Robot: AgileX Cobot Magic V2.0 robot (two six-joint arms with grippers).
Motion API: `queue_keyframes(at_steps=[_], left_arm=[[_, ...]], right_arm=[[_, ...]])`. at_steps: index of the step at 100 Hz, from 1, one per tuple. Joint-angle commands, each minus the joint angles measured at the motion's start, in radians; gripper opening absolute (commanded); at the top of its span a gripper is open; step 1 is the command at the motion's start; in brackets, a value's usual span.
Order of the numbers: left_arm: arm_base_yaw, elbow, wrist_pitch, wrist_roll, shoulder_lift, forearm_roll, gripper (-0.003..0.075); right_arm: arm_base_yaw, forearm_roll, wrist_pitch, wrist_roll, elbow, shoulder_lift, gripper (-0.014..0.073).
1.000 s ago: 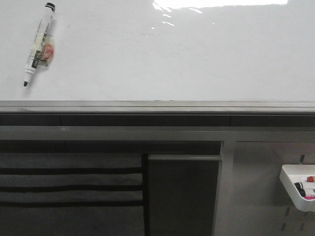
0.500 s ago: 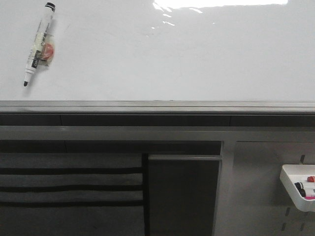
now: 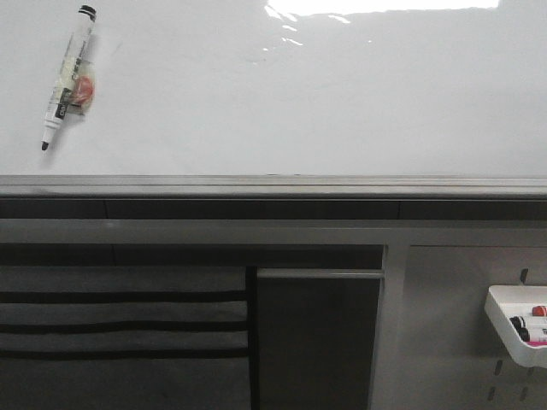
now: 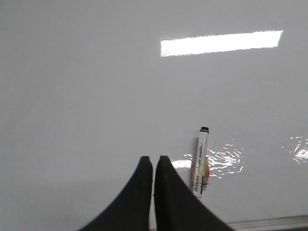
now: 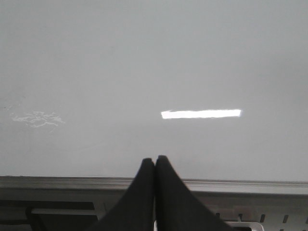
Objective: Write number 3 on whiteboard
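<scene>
The whiteboard (image 3: 299,102) fills the upper half of the front view, glossy white with glare, and bears no written number 3. A black-tipped marker (image 3: 67,79) sticks to it at the far left, tip down. In the left wrist view the marker (image 4: 201,161) is just right of my left gripper (image 4: 153,160), which is shut and empty. My right gripper (image 5: 154,160) is shut and empty, in front of the whiteboard (image 5: 154,72) above its ledge (image 5: 72,182). Neither gripper shows in the front view.
A grey metal ledge (image 3: 273,184) runs along the board's lower edge. Below it is a grey slotted panel (image 3: 120,325) and a dark panel (image 3: 318,337). A small white tray (image 3: 513,329) with markers hangs at the lower right.
</scene>
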Motion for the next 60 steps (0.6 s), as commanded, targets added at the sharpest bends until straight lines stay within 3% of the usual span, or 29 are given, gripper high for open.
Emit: queue_keyframes(at_steps=[1, 60], left_arm=[[0.003, -0.069, -0.053, -0.009, 0.062, -0.016, -0.0018], [0.003, -0.072, -0.08, -0.009, 0.078, -0.016, -0.0018]], right_arm=[[-0.006, -0.008, -0.048, -0.025, -0.079, 0.076, -0.0074], [-0.006, -0.008, -0.052, -0.025, -0.086, 0.121, -0.0074]])
